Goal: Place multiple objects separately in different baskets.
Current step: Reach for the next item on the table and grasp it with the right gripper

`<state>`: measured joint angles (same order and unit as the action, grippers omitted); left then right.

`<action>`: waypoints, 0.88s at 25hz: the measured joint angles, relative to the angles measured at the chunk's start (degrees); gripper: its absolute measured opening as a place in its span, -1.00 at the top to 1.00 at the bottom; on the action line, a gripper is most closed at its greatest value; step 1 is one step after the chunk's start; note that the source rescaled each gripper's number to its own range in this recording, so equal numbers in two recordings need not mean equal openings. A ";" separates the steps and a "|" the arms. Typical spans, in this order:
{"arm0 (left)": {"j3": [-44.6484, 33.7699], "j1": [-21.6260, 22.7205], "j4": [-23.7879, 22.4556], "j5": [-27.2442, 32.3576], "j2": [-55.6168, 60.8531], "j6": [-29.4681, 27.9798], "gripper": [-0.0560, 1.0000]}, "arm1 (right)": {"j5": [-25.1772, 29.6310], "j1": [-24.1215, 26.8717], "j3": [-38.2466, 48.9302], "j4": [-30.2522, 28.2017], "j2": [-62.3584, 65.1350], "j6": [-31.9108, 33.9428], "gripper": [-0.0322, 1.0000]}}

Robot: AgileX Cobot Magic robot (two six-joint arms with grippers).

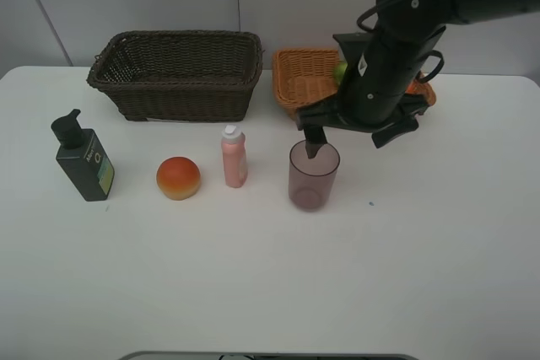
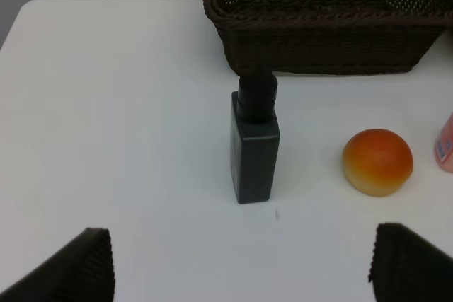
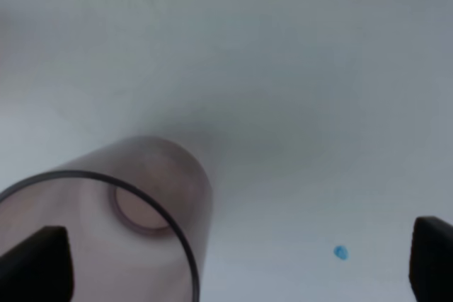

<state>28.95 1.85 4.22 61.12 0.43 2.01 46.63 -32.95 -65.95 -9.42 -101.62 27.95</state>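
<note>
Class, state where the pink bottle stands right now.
In the high view the pink bottle stands upright just left of centre, between the peach and the purple cup, in front of the dark basket.

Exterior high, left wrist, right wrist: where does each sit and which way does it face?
Exterior high: above the table, looking down across it; shows right arm over the purple cup.
Left wrist: low on the left arm, facing the pump bottle and dark basket; open jaws show.
Right wrist: on the right arm, looking steeply down into the cup; open jaws show.
Shared: exterior and left wrist both show bottle, basket, peach-like fruit.
</note>
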 joint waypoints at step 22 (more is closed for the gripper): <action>0.00 0.00 0.00 0.00 0.00 0.00 -0.78 | -3.45 0.00 0.00 0.14 -7.72 0.11 -0.94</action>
<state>28.95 1.85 4.22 61.12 0.43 2.01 43.18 -32.95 -65.95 -9.28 -109.34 28.06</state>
